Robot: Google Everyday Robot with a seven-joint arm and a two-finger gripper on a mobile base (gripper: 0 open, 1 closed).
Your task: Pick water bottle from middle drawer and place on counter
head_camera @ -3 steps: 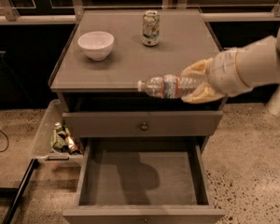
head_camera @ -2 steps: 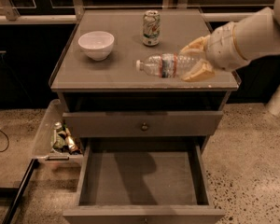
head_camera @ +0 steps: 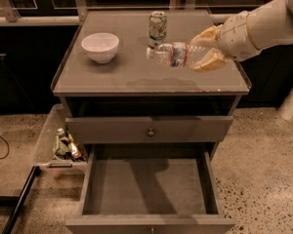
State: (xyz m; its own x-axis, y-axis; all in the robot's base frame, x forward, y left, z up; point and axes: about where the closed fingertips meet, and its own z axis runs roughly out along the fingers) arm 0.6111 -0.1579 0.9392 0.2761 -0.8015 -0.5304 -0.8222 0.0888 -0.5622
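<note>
**What you can't really make out here**

Above the counter (head_camera: 136, 77), the gripper (head_camera: 201, 51) clamps the water bottle (head_camera: 172, 54) and covers its bottom end. The arm (head_camera: 268, 19) runs off the right edge. Below the counter, the middle drawer (head_camera: 146, 194) has its front cropped. The little bottles (head_camera: 66, 146) in the side tray (head_camera: 45, 133) are too tiny to read.

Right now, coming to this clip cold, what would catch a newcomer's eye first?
The pale arm reaching in from the right, its hand closed on a clear water bottle held sideways, cap pointing left, over the counter. Next, the middle drawer pulled wide open at the bottom front. A white bowl and a soda can stand towards the counter's back.
</note>
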